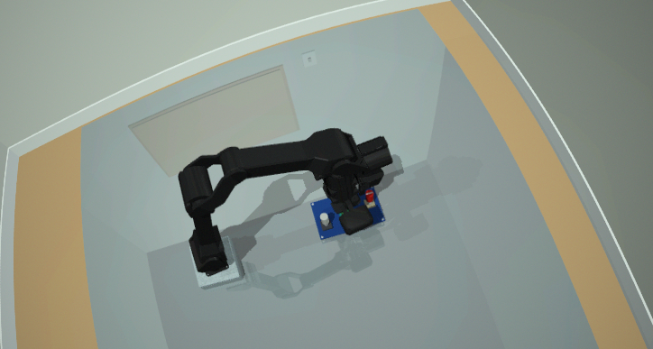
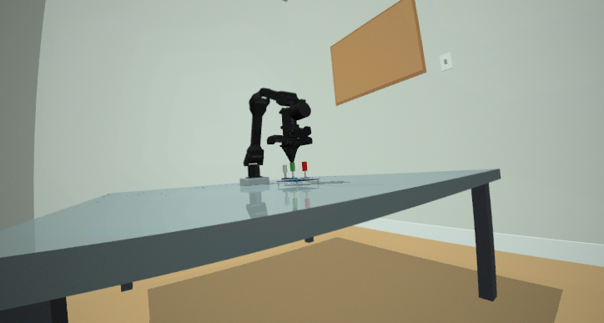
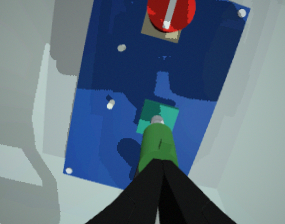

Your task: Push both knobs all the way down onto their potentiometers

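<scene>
The blue circuit board (image 1: 335, 228) (image 2: 313, 179) (image 3: 93, 135) stands on short legs. The green knob (image 2: 292, 167) (image 3: 158, 142) is over the teal potentiometer (image 3: 171, 118), with bare shaft showing between them. The red knob (image 1: 369, 195) (image 2: 304, 166) (image 3: 185, 15) is above its tan potentiometer (image 1: 370, 204) (image 3: 151, 28), with shaft visible below it. The white knob (image 1: 324, 217) (image 2: 284, 168) also has shaft below it in the exterior view. My gripper (image 2: 291, 161) (image 3: 159, 168) is shut and empty, pointing down, its tips at the green knob's top; I cannot tell whether they touch.
The arm's base (image 1: 230, 273) (image 2: 254, 181) stands on the table (image 2: 168, 219) beside the board, on the white knob's side. Two small pale posts (image 3: 121, 48) (image 3: 110, 104) stand on the board. The red and white knobs rise on either side of the green one.
</scene>
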You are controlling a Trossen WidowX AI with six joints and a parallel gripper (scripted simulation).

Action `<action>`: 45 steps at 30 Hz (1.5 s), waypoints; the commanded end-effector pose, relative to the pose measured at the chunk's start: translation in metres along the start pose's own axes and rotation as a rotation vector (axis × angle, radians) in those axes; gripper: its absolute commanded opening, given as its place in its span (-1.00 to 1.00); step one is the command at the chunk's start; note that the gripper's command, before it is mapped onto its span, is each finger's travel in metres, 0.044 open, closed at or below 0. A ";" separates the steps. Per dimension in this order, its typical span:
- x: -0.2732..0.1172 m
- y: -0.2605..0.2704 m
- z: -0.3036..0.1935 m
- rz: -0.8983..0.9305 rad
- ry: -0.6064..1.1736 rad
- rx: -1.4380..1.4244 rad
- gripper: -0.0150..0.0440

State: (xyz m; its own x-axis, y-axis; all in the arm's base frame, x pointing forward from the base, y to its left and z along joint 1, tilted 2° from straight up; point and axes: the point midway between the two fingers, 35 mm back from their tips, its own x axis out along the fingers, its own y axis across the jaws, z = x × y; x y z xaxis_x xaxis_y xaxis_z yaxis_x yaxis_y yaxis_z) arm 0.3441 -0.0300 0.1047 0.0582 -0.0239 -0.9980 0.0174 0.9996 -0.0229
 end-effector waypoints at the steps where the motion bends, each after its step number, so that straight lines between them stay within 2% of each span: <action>1: 0.000 0.001 0.000 0.005 0.001 -0.002 -0.49; 45: 0.018 0.001 0.000 0.005 0.001 -0.002 -0.49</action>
State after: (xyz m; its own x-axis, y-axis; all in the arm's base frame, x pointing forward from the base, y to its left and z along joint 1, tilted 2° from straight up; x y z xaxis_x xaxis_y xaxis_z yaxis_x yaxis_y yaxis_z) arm 0.3432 -0.0300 0.0981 0.0677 -0.0241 -0.9974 0.0179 0.9996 -0.0229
